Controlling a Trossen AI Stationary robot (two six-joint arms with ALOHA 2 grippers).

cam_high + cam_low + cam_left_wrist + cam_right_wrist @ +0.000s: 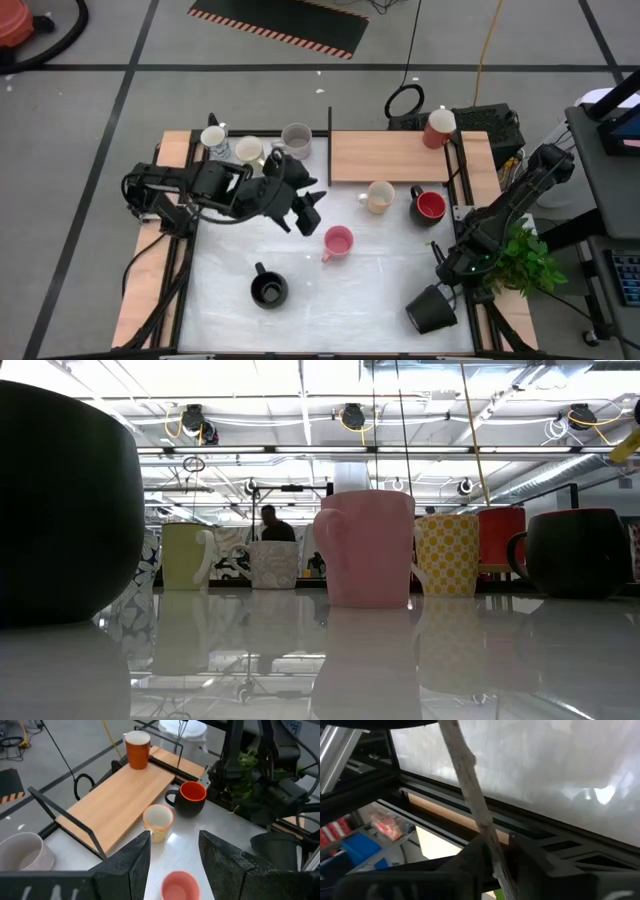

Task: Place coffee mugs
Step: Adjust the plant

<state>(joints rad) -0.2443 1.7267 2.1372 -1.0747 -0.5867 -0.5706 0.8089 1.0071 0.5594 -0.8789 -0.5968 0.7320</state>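
Mugs, table: pink mug [338,241] centre; yellow mug [379,196] and red-lined black mug [428,205] by the wooden shelf [390,157]; red mug [438,127] on the shelf's far corner; three pale mugs [250,147] at the back left.

Left gripper [305,212]: fingers spread, empty, high above the pink mug. Step judged: approach to pick. Next: lower, straddle the mug wall, close.

Right gripper [447,290]: at the near right edge, fingers nipping the trunk of a tipped plant in a black pot [432,310], as far as its wrist view shows.
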